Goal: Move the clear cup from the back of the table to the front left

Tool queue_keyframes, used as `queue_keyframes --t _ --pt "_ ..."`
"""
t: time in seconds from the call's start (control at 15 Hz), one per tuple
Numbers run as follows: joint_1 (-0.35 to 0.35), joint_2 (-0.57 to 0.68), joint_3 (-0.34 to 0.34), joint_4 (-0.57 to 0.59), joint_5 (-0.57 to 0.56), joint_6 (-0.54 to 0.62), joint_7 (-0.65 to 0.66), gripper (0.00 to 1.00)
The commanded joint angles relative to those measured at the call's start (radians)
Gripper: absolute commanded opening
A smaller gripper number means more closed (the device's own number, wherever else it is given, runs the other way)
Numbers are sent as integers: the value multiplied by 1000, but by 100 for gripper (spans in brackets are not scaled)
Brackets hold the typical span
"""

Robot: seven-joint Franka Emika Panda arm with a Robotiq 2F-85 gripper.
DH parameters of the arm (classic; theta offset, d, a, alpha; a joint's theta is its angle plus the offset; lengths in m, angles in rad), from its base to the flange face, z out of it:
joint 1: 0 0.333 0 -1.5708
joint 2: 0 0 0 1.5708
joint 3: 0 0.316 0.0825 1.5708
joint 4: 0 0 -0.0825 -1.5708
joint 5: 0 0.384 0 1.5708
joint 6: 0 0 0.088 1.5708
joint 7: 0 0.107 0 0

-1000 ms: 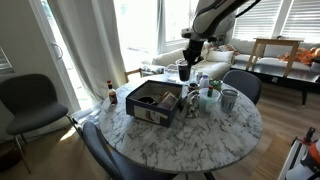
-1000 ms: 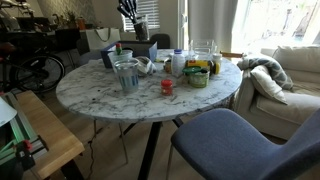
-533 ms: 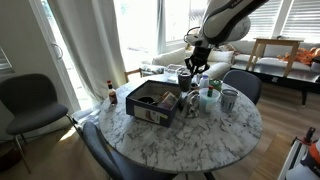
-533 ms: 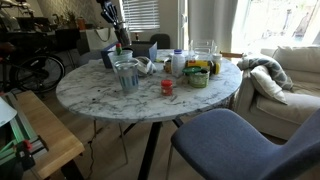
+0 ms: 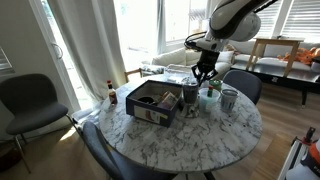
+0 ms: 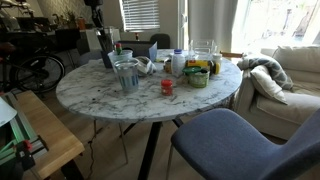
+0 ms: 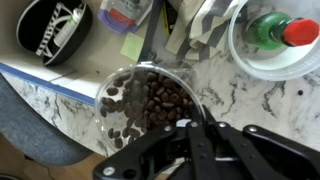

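The clear cup (image 7: 140,100) holds dark coffee beans. My gripper (image 7: 190,128) is shut on its rim, one finger inside and one outside. In both exterior views the gripper (image 5: 202,78) (image 6: 100,28) comes down from above with the cup (image 5: 190,95) (image 6: 104,48) hanging below it. The cup is low over the round marble table (image 5: 200,135) (image 6: 150,105), just beside the dark box (image 5: 152,100). The cup's base does not touch the tabletop (image 7: 250,100).
A silver-grey cup (image 6: 127,75) (image 5: 229,99) stands nearby. A small red cup (image 6: 167,87), a green bowl (image 6: 197,77) and bottles crowd the table's middle. The wrist view shows a black bowl (image 7: 50,30) and a green bottle in a white bowl (image 7: 275,30). Chairs ring the table.
My gripper has carried the clear cup down from higher up, lowering it beside the dark box. In the table-level exterior view it has moved to the left.
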Motion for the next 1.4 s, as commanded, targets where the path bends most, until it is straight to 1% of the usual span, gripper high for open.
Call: queue_keyframes --t 0.0,0.07,0.13,0.2,0.27,0.33,0.4,0.53,0.8,0.87,0.93,1.07,1.27,1.33 --pt "10 -12 -24 10 17 -121 -160 1" --pt "9 5 -20 20 18 -139 -188 1" --pt "175 -10 -136 27 -53 -168 -101 1" --pt "205 8 -151 41 -60 -188 -96 1" --pt "127 52 -93 59 -21 -195 -164 1" --pt "210 61 -144 71 -40 -213 -143 1" --pt "262 83 -172 86 -57 -216 -115 1" --pt "297 137 -187 111 -59 -210 -138 1" --pt "465 179 -296 128 -112 -174 -131 1" --pt "519 174 -332 122 -138 -167 -131 1" --pt "571 166 -369 111 -167 -153 -131 1" --pt "693 132 -468 81 -227 -134 -131 1" --pt "909 49 -679 16 -339 -116 -130 1" --pt "964 14 -747 -4 -379 -118 -130 1"
